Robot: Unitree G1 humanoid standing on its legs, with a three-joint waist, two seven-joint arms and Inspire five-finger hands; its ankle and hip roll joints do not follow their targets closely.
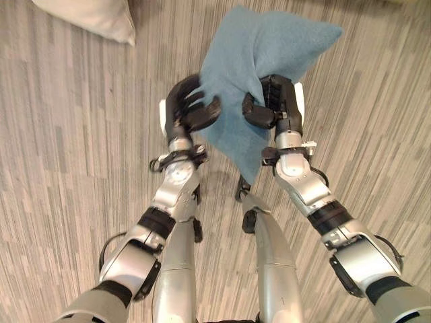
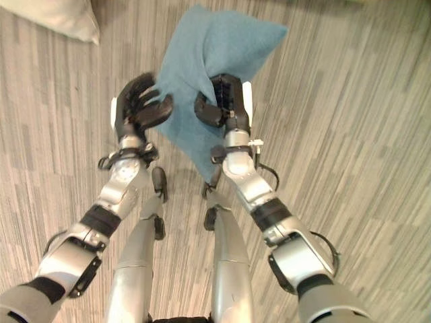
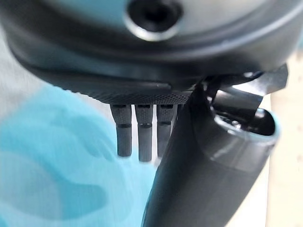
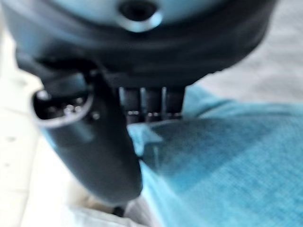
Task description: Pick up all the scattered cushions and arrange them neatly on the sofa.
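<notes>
The blue cushion point(image 1: 252, 74) hangs in front of the robot, off the wooden floor point(image 1: 67, 134), held by the right hand alone. The right hand point(image 1: 273, 101) has its fingers and thumb curled into the cushion's right edge, pinching the fabric; its wrist view shows the thumb pressed against the blue cloth with the fingers behind it. The left hand point(image 1: 188, 108) is at the cushion's left edge with its fingers curled round toward the cloth, and the thumb below, but it is opening and does not grip the edge. The cushion droops to a point below the hands and fans out above them.

A second, cream cushion point(image 1: 91, 17) lies on the floor well apart, up and to the left.

The step in hand appears to be carrying: the blue cushion is picked up but not yet placed. The next move calls for turning toward the sofa, keeping the right hand's grip firm so the soft cloth does not slip, then setting it down squarely. The cream cushion remains to be fetched.
</notes>
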